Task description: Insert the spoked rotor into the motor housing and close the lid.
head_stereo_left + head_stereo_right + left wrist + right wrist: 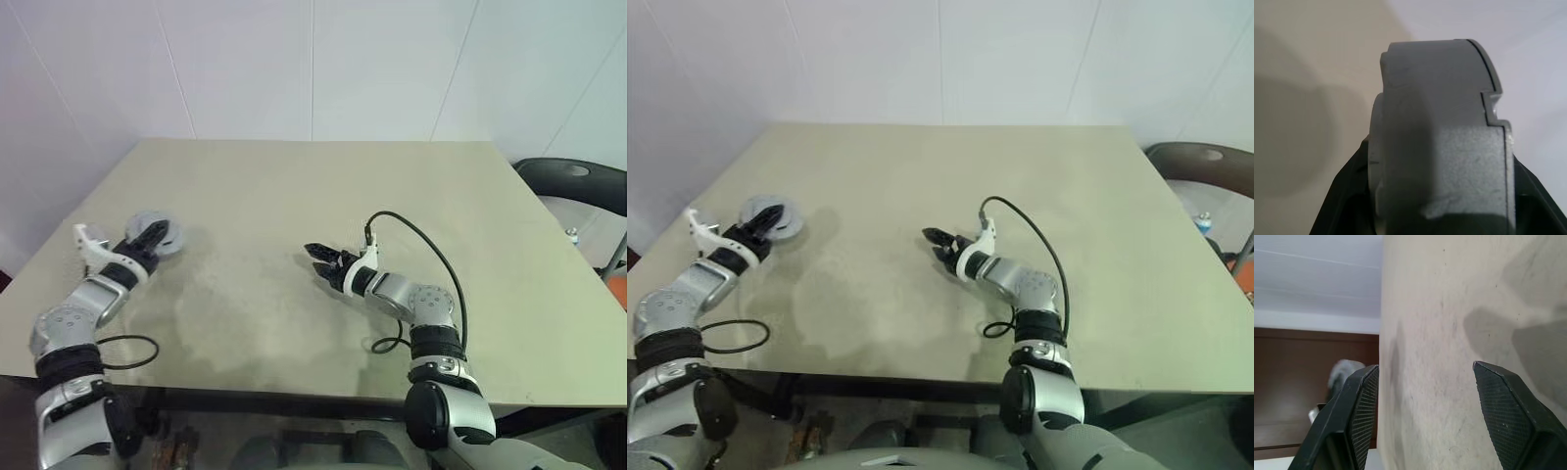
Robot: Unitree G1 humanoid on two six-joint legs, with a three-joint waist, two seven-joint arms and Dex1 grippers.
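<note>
Left end effector (155,235) is clamped on the round silver-grey metal motor housing at the counter's (323,196) left side, while the right end effector (318,258) hovers mid-counter, jaws apart and empty.

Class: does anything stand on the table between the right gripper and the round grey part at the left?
Nothing visible does. Bare table lies between the right gripper and the round grey part, which the left gripper grips.

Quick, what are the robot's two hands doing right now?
Left end effector: closed on a round grey metal part.
Right end effector: open, holding nothing.
</note>
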